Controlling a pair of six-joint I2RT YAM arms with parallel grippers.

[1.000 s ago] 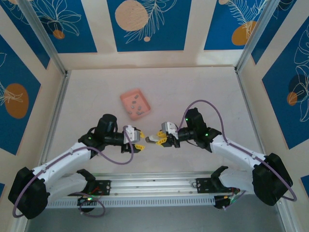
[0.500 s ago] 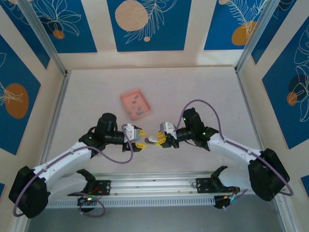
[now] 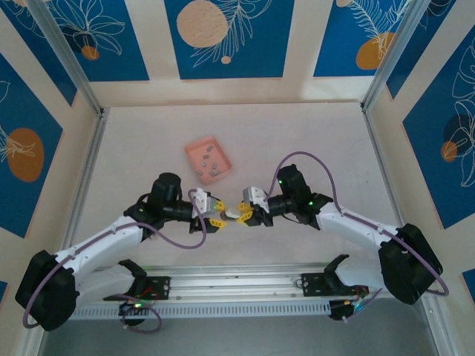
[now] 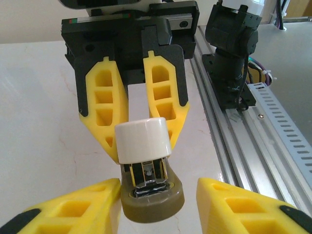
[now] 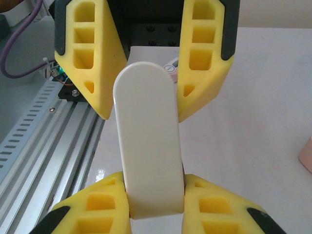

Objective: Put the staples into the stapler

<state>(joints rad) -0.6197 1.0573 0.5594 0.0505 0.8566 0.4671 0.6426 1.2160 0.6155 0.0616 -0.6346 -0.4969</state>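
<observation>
**Stapler (image 5: 148,141) hanging over table (image 3: 312,148), staples (image 3: 211,167) lying in tray (image 3: 200,142)**

Right gripper (image 5: 156,184) is clamping the stapler by the sides of its white top. It is holding the stapler over the table, close to the near edge and about midway between the side edges. The stapler's free end is pointing at the left gripper (image 4: 158,189), which is facing it head-on.

The left gripper's jaws are standing apart, but closing, with one finger on each side of the stapler's olive base. In the left wrist view one finger (image 4: 73,212) is sitting just beside the base, touching or not I cannot tell. A clear gap is showing at the other finger. In the same view metal parts are showing between the white top and the base. Whether any staples are lying inside cannot be told.

The staples are lying loose in the pink tray, several small grey bars scattered over its floor. The tray is sitting flat toward the middle of the table, a little toward the left edge. It is lying beyond both grippers and well apart from the stapler. A rail (image 3: 237,285) is running along the near edge.
</observation>
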